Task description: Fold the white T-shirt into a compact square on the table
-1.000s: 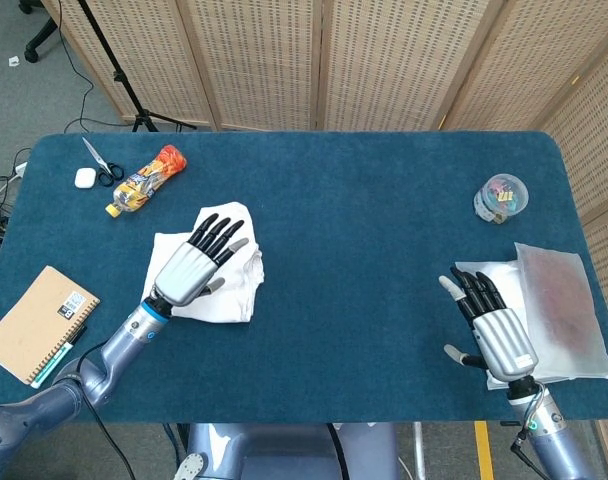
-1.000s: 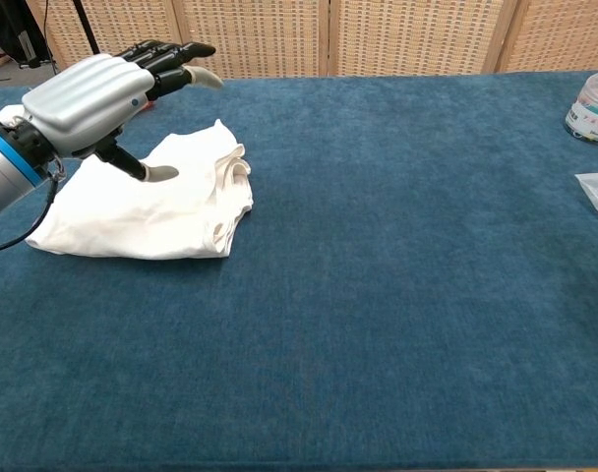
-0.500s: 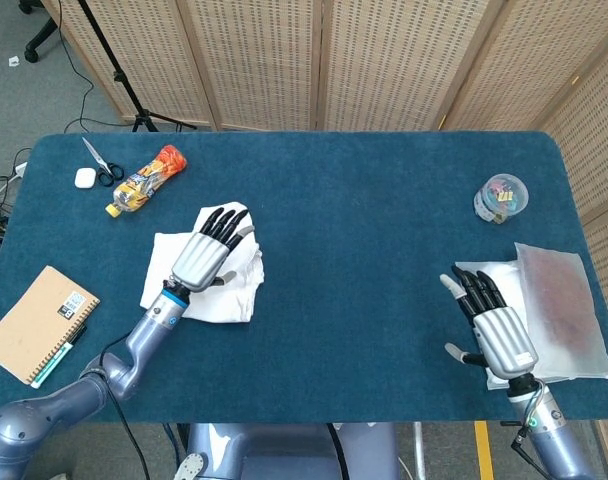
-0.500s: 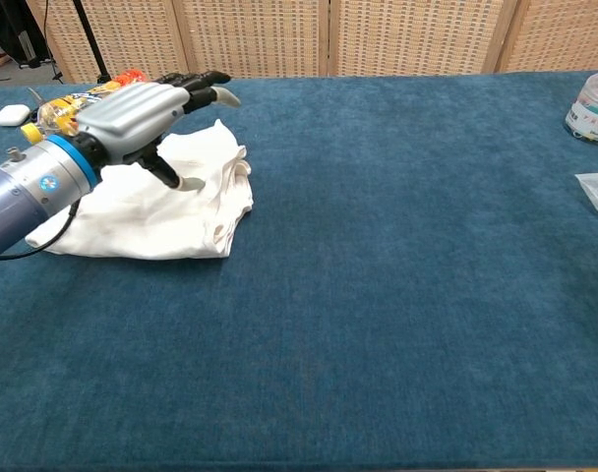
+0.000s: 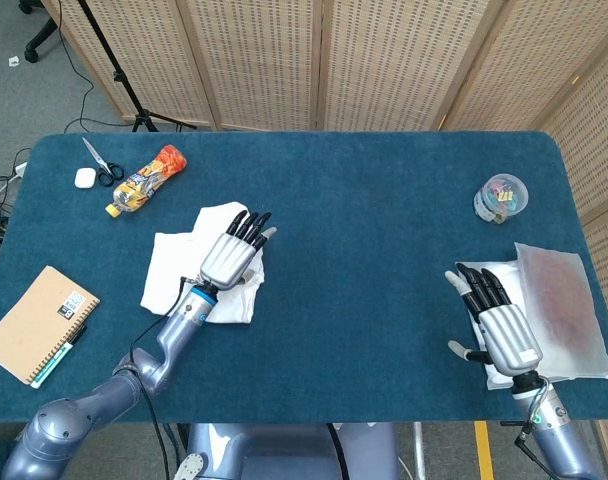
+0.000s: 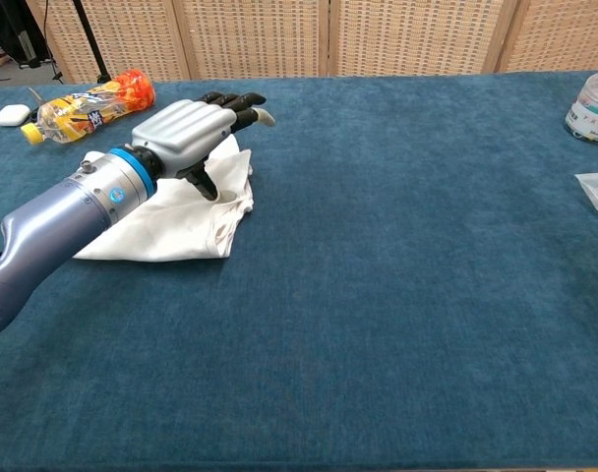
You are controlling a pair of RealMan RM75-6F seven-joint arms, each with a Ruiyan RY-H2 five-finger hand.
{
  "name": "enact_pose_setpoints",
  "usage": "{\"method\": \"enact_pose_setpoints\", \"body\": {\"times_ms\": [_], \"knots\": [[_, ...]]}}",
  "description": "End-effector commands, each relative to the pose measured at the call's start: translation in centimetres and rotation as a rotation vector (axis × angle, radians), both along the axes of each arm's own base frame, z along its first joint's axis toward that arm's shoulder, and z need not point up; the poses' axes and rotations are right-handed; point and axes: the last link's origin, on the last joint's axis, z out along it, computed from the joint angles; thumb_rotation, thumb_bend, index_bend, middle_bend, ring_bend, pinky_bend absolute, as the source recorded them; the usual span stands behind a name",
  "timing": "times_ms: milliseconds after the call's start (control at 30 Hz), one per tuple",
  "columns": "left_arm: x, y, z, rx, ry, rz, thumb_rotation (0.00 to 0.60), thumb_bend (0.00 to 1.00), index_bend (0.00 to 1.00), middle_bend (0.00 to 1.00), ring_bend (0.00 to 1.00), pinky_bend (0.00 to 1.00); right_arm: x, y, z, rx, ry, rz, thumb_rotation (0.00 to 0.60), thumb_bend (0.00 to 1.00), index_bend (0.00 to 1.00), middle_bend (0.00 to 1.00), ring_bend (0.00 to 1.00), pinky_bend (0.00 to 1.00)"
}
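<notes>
The white T-shirt (image 5: pixel 179 262) lies folded into a rough square on the left half of the blue table (image 5: pixel 364 200); in the chest view the T-shirt (image 6: pixel 171 221) shows a bunched right edge. My left hand (image 5: pixel 236 255) lies flat and open over the shirt's right edge, its fingers stretched past the cloth toward the far right; the same left hand (image 6: pixel 193 128) shows in the chest view with the thumb pointing down at the fabric. My right hand (image 5: pixel 496 318) is open at the table's near right, holding nothing, partly over a white sheet.
A drink bottle (image 5: pixel 144 180), scissors (image 5: pixel 102 162) and a small white case (image 5: pixel 84 178) lie at the far left. A notebook with a pen (image 5: pixel 39 322) sits near left. A clear jar (image 5: pixel 501 198) and a plastic bag (image 5: pixel 559 305) are on the right.
My left hand has slid right across the shirt, from its middle to its right edge, and lowered toward it. The right hand has barely shifted.
</notes>
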Motion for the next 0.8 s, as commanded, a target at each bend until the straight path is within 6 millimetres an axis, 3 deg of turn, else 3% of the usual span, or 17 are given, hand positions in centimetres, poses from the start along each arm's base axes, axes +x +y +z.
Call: {"method": "enact_pose_setpoints", "body": {"times_ms": [33,200,333,567,800], "knots": [[0.0,0.1,-0.1,0.006,0.005,0.006,0.6,0.2,0.0,0.0,0.0,0.0,0.0,0.0,0.1,-0.002,-0.001,0.002,0.6,0.0,0.0,0.0,0.0,0.0],[0.2,0.1,0.6,0.017,-0.039,-0.003,0.6,0.2,0.0,0.0,0.0,0.0,0.1,0.1,0.2,-0.004,-0.003,0.005,0.6,0.0,0.0,0.0,0.0,0.0],[0.4,0.3,2.3,0.049,-0.103,-0.023,0.6,0.16,0.0,0.0,0.0,0.0,0.1,0.2,0.1,-0.002,-0.001,0.007,0.6,0.0,0.0,0.0,0.0,0.0],[-1.4,-0.2,9.7,0.14,-0.258,0.004,0.6,0.0,0.0,0.0,0.0,0.0,0.1,0.3,0.1,-0.023,0.035,0.007,0.6,0.0,0.0,0.0,0.0,0.0],[-6.9,-5.0,18.8,0.194,-0.281,0.154,0.6,0.0,0.0,0.0,0.0,0.0,0.1,0.5,0.7,-0.116,0.104,-0.031,0.6,0.0,0.0,0.0,0.0,0.0]]}}
